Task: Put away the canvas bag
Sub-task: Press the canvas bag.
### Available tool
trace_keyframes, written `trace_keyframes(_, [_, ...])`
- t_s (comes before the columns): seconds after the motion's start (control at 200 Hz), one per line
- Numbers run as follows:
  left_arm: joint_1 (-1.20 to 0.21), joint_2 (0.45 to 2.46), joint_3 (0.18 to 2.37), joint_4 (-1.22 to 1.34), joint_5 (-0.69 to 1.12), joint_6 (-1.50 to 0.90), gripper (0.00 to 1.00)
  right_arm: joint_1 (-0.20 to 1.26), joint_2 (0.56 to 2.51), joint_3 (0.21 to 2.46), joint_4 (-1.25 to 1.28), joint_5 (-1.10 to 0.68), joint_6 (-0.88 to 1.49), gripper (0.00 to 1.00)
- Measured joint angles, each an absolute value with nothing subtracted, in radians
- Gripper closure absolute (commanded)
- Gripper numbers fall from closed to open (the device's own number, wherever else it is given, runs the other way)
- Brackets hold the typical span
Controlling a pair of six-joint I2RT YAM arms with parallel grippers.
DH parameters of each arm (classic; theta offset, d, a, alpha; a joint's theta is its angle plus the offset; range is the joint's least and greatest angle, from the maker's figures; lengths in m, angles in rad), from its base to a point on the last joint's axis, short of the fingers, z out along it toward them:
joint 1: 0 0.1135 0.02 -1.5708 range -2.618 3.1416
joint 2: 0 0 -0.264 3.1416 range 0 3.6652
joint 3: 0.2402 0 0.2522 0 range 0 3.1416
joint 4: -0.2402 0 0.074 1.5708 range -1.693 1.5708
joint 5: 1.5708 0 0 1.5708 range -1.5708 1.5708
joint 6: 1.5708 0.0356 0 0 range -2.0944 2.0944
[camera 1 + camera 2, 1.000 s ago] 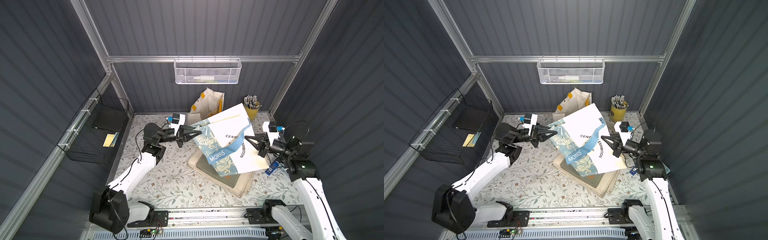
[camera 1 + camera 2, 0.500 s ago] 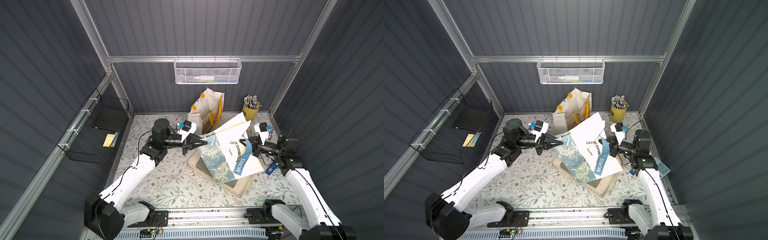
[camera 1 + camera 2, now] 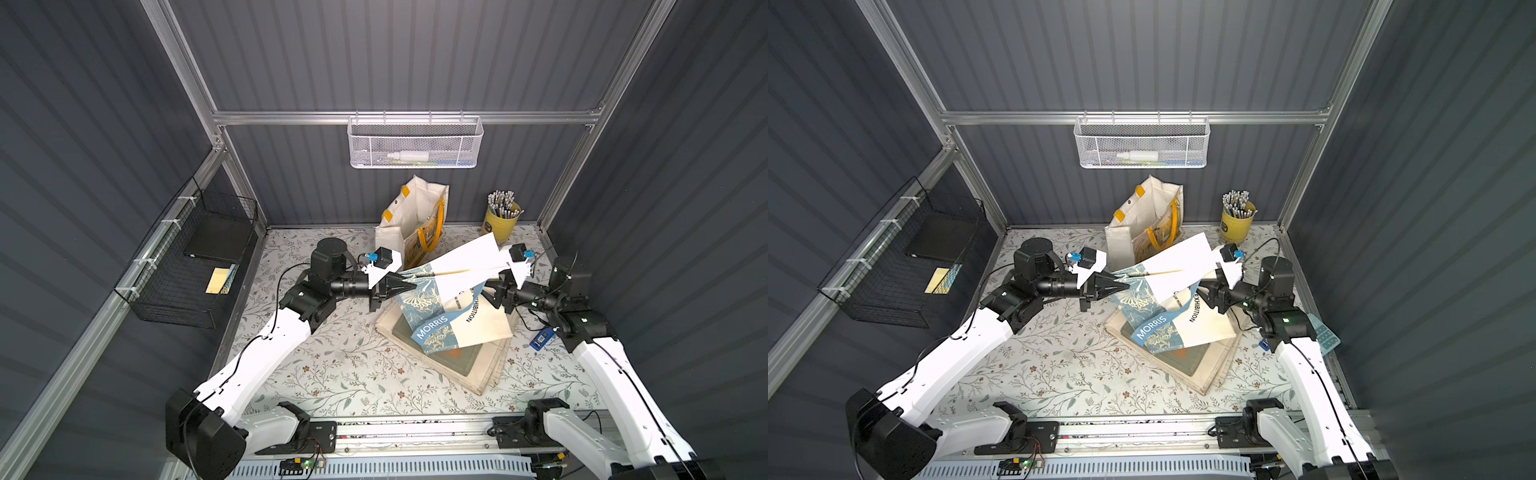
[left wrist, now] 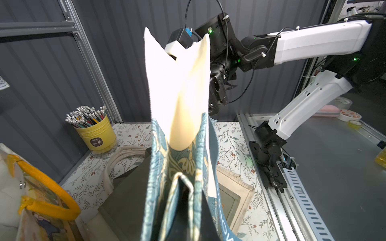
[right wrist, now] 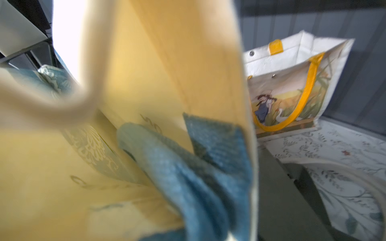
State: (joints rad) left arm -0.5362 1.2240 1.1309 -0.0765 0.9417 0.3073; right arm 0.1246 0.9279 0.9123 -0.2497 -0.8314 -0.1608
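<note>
The canvas bag [image 3: 457,266] hangs above the counter [image 3: 332,365], stretched between the two arms over a stack of folded bags [image 3: 486,374]. Its lower edge, with the blue floral print and the word MORRIS, droops onto that stack. The left pincer [image 3: 411,286] is clamped on the blue patterned edge of the canvas bag, with its jaws pressed together on the cloth. In the left wrist view the fabric [image 4: 179,94] rises from the jaws as a narrow upright fold. The right pincer [image 3: 490,293] sits at the opposite side of the bag, just under the white panel. Cloth covers most of its jaws in both top views, and the right wrist view shows fabric [image 5: 146,83] close to the lens with the standing tote beyond, so it cannot be told whether this pincer grips the bag. A standing tote with yellow handles [image 3: 405,220] is open at the top, near the rear wall and just behind the raised bag. A yellow cup of pencils [image 3: 500,222] stands in the rear corner. A white mesh basket [image 3: 415,145] is mounted on the rear wall, and a black wire basket [image 3: 187,266] on the side wall.
</note>
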Motion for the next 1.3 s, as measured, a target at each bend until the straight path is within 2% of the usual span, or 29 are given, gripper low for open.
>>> trace_keyframes(0.085, [-0.549, 1.222, 1.15, -0.089, 0.9, 0.334, 1.0, 0.132, 0.912, 0.992, -0.279, -0.803, -0.186, 0.38])
trace_keyframes(0.355, [-0.567, 1.224, 1.209, -0.136, 0.77, 0.381, 1.0, 0.168, 0.94, 1.309, -0.4, -0.776, -0.231, 0.32])
trace_keyframes(0.645, [-0.582, 1.261, 1.215, -0.197, 0.653, 0.383, 1.0, 0.307, 0.966, 1.401, -0.476, -0.752, -0.266, 0.31])
trace_keyframes(0.86, [-0.593, 1.264, 1.232, -0.206, 0.604, 0.384, 1.0, 0.491, 1.098, 1.581, -0.676, -0.604, -0.376, 0.29])
trace_keyframes(1.071, [-0.632, 1.291, 1.303, -0.252, 0.574, 0.43, 1.0, 0.664, 1.245, 1.837, -0.891, -0.369, -0.521, 0.24])
trace_keyframes(1.196, [-0.662, 1.308, 1.345, -0.295, 0.544, 0.474, 1.0, 0.698, 1.338, 1.97, -1.003, -0.28, -0.571, 0.2])
trace_keyframes(1.301, [-0.677, 1.313, 1.362, -0.319, 0.522, 0.506, 1.0, 0.702, 1.361, 1.994, -1.062, -0.241, -0.581, 0.18])
